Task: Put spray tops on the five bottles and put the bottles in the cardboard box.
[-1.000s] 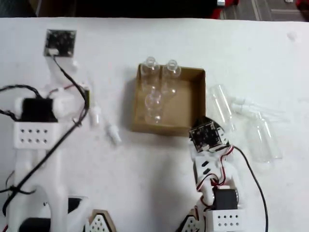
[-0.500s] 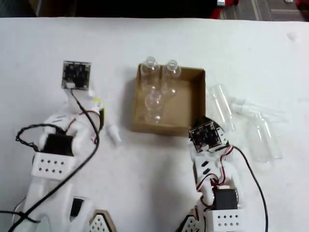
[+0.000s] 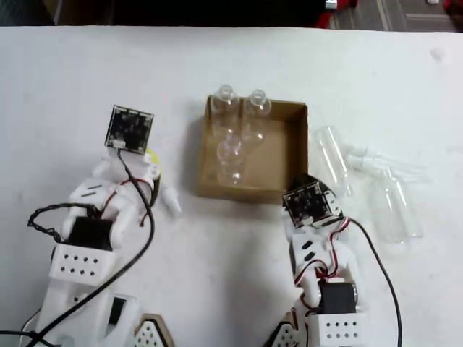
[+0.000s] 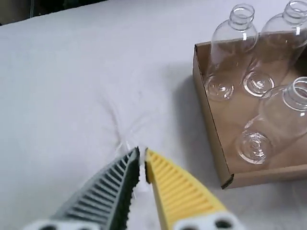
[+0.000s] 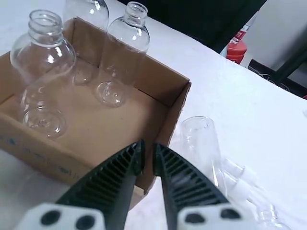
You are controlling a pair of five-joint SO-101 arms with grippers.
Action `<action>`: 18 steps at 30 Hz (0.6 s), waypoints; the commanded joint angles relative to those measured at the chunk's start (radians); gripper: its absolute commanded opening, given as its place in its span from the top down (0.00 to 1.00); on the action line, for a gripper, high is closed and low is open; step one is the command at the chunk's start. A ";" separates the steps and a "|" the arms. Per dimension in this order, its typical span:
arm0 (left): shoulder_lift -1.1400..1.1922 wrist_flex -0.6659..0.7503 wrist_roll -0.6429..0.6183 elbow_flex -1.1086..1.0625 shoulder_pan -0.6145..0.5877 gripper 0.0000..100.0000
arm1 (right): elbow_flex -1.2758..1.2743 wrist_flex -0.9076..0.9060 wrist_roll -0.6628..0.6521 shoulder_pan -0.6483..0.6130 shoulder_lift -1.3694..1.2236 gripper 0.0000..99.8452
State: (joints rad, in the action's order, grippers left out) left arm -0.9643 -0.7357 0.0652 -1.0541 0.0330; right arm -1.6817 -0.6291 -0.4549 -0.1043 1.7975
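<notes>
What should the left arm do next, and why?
Probably open the left gripper and shift to the spray top lying beside it. Its fingers look shut with no top visible between them, and the bottles in the box are uncapped.

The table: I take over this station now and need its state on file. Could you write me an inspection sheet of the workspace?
Surface: white cloth, puckered at the left gripper's tips.
Job's things: cardboard box holds three upright bottles, all without tops; two bottles lie right of it beside spray tops; two spray tops lie left of the box.
Clutter: nothing seen.
Grippers: left gripper shut, tips at the pucker; right gripper shut, empty, by the box's near corner.
Cables: black cable loops over the left arm; red and black wires on the right arm.
Surroundings: dark floor beyond the far edge; red object.
</notes>
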 commanded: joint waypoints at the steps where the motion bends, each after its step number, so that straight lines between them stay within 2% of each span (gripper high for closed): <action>1: -0.022 0.041 0.018 0.005 0.012 0.97 | -0.008 0.001 -0.011 -0.004 0.005 0.98; 9: 0.035 0.052 0.021 0.008 0.030 0.97 | 0.000 0.015 -0.020 -0.077 0.007 0.98; 15: 0.294 0.083 0.035 0.100 0.024 0.98 | 0.164 -0.015 -0.012 0.012 0.004 0.98; 18: 0.300 0.078 0.035 0.114 0.028 0.98 | 0.293 -0.104 -0.018 0.054 0.004 0.98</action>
State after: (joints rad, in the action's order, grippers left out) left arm -0.6882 -0.6728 0.0913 -1.0111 0.0499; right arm -1.5650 -0.6521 -0.4626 -0.1074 1.7975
